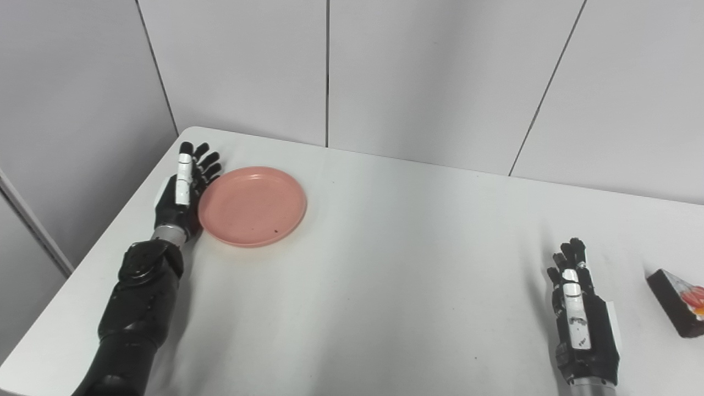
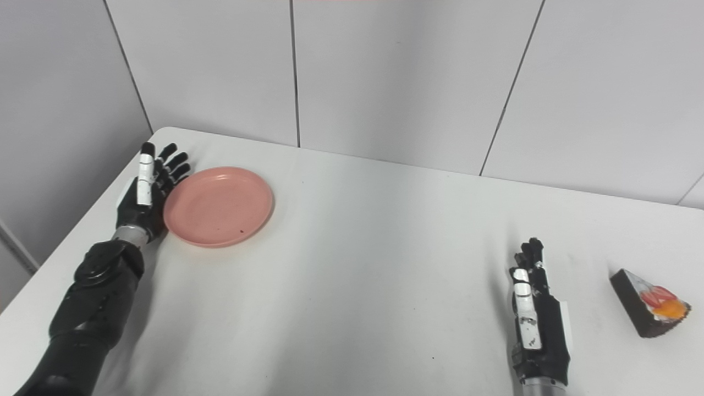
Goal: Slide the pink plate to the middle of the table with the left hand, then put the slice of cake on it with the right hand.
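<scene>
The pink plate [image 1: 252, 205] lay near the far left corner of the white table [image 1: 385, 275], with the left hand [image 1: 184, 190] flat against the plate's left rim, fingers straight and slightly apart, seemingly placed to push it toward the middle. Well to the plate's right, the right hand [image 2: 536, 322] rested empty with fingers together, beside the slice of cake [image 2: 649, 303].

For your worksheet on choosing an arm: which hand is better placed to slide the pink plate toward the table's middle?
Left. The left hand stands open against the outer rim of the pink plate, ready to push it inward. The right hand rests far across the table, near the cake slice.
</scene>
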Action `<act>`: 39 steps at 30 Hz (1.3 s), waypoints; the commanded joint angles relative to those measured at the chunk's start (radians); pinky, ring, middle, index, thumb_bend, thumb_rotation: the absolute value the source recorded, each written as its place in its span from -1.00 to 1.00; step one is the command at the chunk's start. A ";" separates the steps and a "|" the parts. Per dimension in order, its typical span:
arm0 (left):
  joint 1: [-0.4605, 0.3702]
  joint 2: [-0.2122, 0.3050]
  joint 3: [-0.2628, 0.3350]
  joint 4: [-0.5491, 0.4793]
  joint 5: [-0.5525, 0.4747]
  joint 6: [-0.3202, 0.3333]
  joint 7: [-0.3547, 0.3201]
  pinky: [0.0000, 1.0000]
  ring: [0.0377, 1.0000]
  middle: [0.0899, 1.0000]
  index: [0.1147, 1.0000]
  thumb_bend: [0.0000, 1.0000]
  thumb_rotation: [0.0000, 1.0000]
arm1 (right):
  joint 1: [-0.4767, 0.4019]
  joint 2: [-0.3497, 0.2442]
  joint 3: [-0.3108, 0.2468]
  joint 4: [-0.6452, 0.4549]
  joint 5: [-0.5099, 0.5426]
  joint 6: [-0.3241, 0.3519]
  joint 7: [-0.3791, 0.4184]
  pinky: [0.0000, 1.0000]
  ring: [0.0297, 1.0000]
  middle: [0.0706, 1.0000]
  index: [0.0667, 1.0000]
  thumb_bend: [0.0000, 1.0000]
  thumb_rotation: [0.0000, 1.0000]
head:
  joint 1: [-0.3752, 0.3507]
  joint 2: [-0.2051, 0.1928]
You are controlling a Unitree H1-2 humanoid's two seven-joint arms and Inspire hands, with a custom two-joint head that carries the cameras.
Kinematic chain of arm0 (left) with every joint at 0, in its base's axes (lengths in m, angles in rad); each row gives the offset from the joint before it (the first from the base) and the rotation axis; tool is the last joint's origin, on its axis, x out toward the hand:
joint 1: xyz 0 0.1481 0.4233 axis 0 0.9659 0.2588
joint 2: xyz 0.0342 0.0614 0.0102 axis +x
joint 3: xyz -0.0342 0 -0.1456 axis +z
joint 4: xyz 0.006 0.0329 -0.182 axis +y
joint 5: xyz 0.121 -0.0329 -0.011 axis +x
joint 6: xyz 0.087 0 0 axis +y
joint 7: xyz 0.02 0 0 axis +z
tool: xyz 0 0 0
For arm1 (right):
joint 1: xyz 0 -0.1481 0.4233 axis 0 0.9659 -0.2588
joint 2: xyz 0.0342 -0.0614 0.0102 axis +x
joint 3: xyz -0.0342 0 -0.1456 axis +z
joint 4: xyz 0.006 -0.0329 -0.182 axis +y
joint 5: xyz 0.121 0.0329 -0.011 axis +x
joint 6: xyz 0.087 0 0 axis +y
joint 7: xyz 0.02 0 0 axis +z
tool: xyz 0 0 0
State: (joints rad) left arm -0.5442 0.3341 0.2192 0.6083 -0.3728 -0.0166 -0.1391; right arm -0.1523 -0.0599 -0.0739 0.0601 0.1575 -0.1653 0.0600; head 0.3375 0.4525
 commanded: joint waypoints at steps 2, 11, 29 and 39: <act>0.004 -0.046 -0.047 -0.014 0.010 0.082 -0.047 0.84 0.84 0.80 0.78 0.80 0.99 | 0.002 0.009 0.000 -0.005 0.000 -0.011 -0.003 1.00 0.98 0.98 0.98 0.10 0.60 | -0.001 0.003; 0.029 -0.111 -0.099 -0.124 0.007 0.149 -0.046 0.81 0.82 0.78 0.76 0.78 0.97 | -0.002 0.014 0.000 0.004 -0.001 -0.022 -0.008 1.00 0.97 0.97 0.98 0.14 0.56 | -0.008 0.005; 0.114 -0.259 -0.171 -0.275 0.088 0.182 -0.020 0.92 0.92 0.88 0.90 0.66 1.00 | 0.001 0.025 0.017 0.005 -0.049 -0.033 -0.027 1.00 0.96 0.95 0.95 0.07 0.57 | -0.114 0.047; 0.216 -0.340 -0.184 -0.370 0.140 0.133 0.011 0.99 0.94 0.91 0.92 0.51 1.00 | 0.003 0.042 0.063 -0.018 -0.088 0.003 -0.020 1.00 0.98 1.00 1.00 0.21 0.69 | -0.340 0.101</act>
State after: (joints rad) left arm -0.3639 0.0007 0.0421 0.2255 -0.2449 0.0969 -0.1392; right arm -0.1541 -0.0330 -0.0185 0.0570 0.0678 -0.1647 0.0349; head 0.0231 0.5461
